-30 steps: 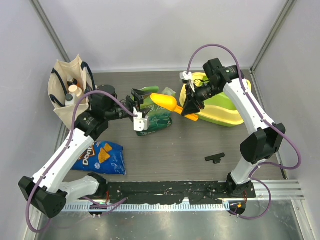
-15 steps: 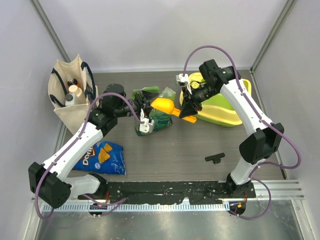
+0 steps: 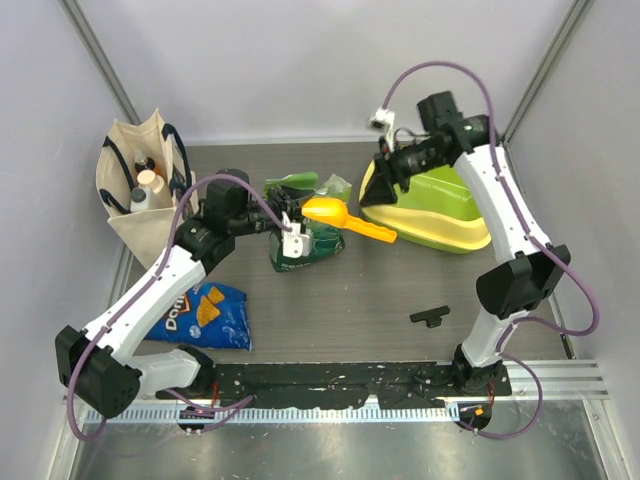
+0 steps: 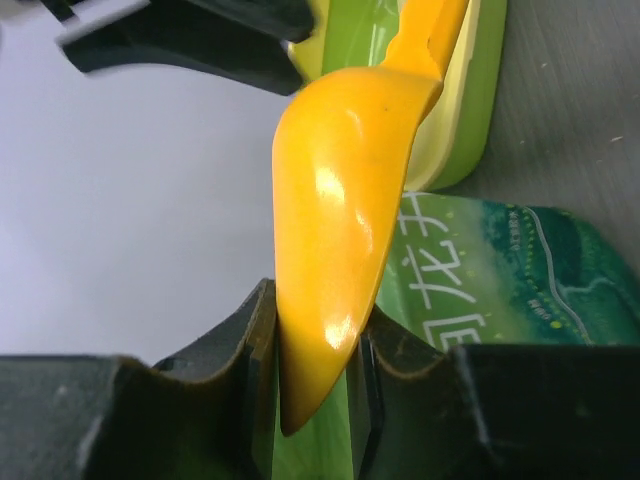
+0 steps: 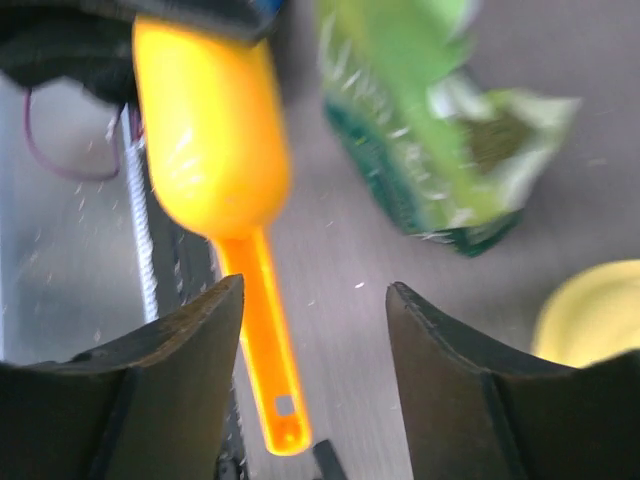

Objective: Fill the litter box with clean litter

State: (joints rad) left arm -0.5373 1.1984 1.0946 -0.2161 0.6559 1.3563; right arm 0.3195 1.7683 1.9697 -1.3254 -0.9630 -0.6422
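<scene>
The orange scoop (image 3: 335, 214) hangs over the green printed pouch (image 3: 308, 246), and my left gripper (image 3: 299, 226) is shut on the tip of its bowl. In the left wrist view the scoop (image 4: 340, 190) is wedged between that gripper's (image 4: 312, 335) jaws, with the pouch (image 4: 500, 285) behind. My right gripper (image 3: 386, 170) stands open above the left end of the litter box (image 3: 440, 205), clear of the scoop handle. From the right wrist, the scoop (image 5: 212, 140) lies ahead of the open right gripper (image 5: 315, 300), untouched. No clean litter shows.
A canvas tote (image 3: 140, 180) with bottles stands at the back left. A blue Doritos bag (image 3: 205, 315) lies at the front left. A small black piece (image 3: 430, 317) lies on the table at the front right. Walls close in on both sides.
My left gripper has closed on the scoop's bowl. My right gripper has opened, let go of the handle and drawn back up toward the litter box.
</scene>
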